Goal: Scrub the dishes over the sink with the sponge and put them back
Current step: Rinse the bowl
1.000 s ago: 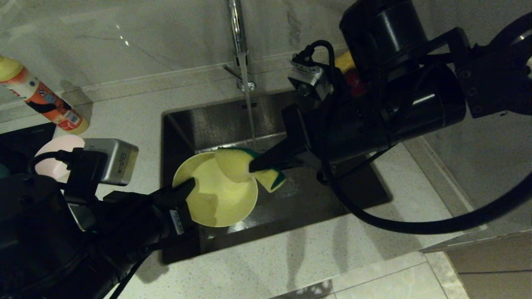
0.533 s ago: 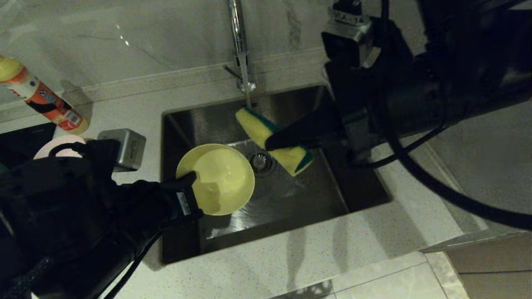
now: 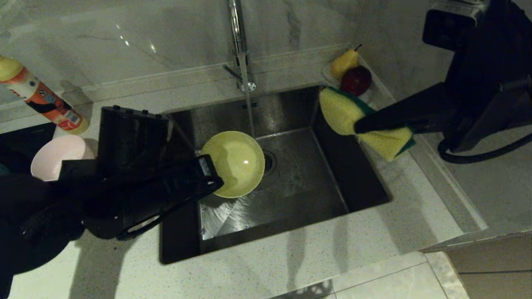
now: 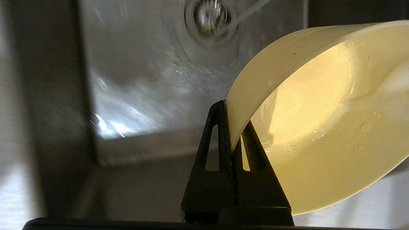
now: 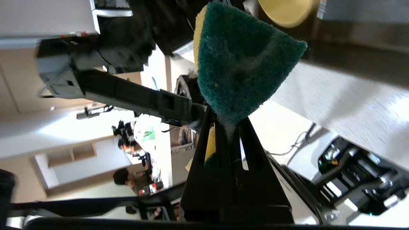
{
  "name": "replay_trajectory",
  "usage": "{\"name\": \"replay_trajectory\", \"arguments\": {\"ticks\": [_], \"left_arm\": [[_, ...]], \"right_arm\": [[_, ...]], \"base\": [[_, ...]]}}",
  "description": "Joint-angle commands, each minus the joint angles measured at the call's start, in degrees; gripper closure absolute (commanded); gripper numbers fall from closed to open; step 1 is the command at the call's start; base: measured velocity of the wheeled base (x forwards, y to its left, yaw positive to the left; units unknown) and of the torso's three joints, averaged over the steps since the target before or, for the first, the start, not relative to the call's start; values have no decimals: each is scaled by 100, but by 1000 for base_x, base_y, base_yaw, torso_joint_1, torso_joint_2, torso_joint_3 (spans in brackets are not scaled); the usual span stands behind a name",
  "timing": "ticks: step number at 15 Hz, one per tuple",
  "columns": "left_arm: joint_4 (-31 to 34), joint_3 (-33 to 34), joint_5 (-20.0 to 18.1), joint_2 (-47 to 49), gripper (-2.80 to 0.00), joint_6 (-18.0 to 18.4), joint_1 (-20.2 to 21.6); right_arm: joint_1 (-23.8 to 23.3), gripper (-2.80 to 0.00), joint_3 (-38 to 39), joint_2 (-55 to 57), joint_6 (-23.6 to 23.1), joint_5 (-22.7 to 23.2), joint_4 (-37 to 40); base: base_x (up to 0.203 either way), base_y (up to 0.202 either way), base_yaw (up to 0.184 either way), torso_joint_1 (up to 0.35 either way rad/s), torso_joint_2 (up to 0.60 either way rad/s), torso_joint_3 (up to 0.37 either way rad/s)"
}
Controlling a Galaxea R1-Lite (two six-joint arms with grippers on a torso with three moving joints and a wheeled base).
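My left gripper (image 3: 214, 180) is shut on the rim of the yellow bowl (image 3: 235, 162), holding it over the steel sink (image 3: 291, 195) near the drain. In the left wrist view the fingers (image 4: 220, 134) pinch the yellow bowl (image 4: 322, 121) at its wall. Water runs from the faucet (image 3: 237, 37) past the bowl's far edge. My right gripper (image 3: 360, 126) is shut on the sponge (image 3: 353, 120), lifted above the sink's right rim; its green face (image 5: 239, 60) shows in the right wrist view. A pink bowl (image 3: 52, 157) sits on the counter at the left.
A small dish with a pear and a red apple (image 3: 355, 79) sits at the sink's back right corner. A spray bottle (image 3: 41, 97) stands at the back left. A black cooktop (image 3: 25, 137) lies at the far left.
My right gripper has pulled the sponge off the bowl and swung it up and right, beyond the sink. My left gripper has carried the yellow bowl toward the drain and the water stream.
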Motion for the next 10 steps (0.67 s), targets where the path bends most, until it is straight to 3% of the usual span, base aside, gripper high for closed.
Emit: {"name": "replay_trajectory", "arguments": {"ticks": [1,5,10], "left_arm": [[507,-629,-216,671,0,-427,186],[1172,-1700,-273,1469,0,-1060,391],[1992,-2938,-276,2136,0,-1422,451]], "right_arm": [[-310,0,711,-496,7,64,-200],[-853,0,1352,-785,-3,566,-538],[-1051,0,1842,-900,22,775,-923]], "base": [[0,0,0,0,0,0],[0,0,0,0,0,0],[0,0,0,0,0,0]]}}
